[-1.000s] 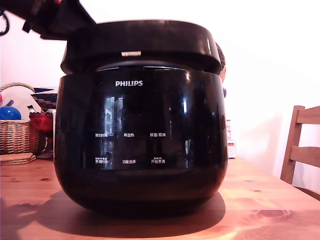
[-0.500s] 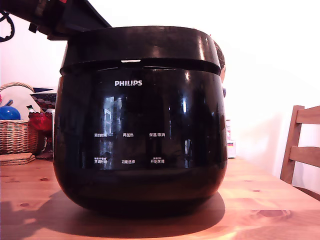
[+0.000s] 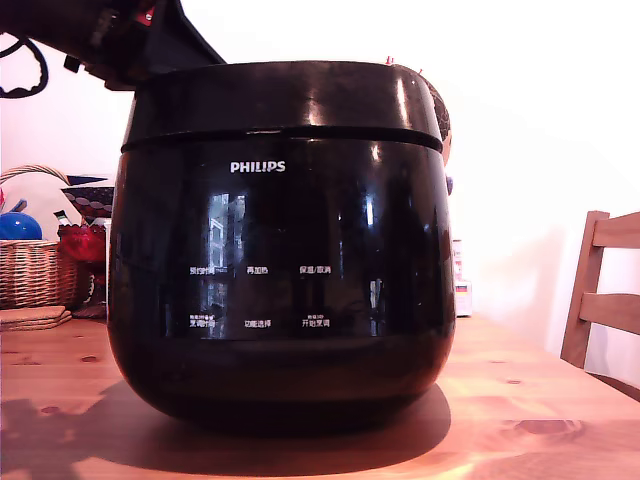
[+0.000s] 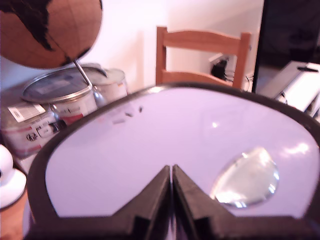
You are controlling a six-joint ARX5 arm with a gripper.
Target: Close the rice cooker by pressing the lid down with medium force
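Observation:
The glossy black rice cooker (image 3: 280,290) with white PHILIPS lettering fills the middle of the exterior view. Its lid (image 3: 285,100) is almost down on the body, with only a narrow dark gap at the front. My arm (image 3: 140,35) reaches in from the exterior view's upper left and ends behind the lid's top edge, so the fingertips are hidden there. In the wrist view my gripper (image 4: 171,169) is shut, its two dark fingers pressed together with nothing between them. They rest on the lid's top (image 4: 150,140), which reflects pale light. An oval shiny patch (image 4: 245,177) lies beside them.
The cooker stands on a wooden table (image 3: 530,400). A wicker basket (image 3: 30,272) with a blue ball (image 3: 18,226) sits at the exterior view's left, a wooden chair (image 3: 605,300) at its right. The wrist view shows a globe (image 4: 47,30), paint cans (image 4: 55,100) and a chair (image 4: 200,55) beyond.
The lid has dropped from slightly ajar, with a bright gap at the front, to nearly closed, with a narrow dark gap left. My arm has moved down with it.

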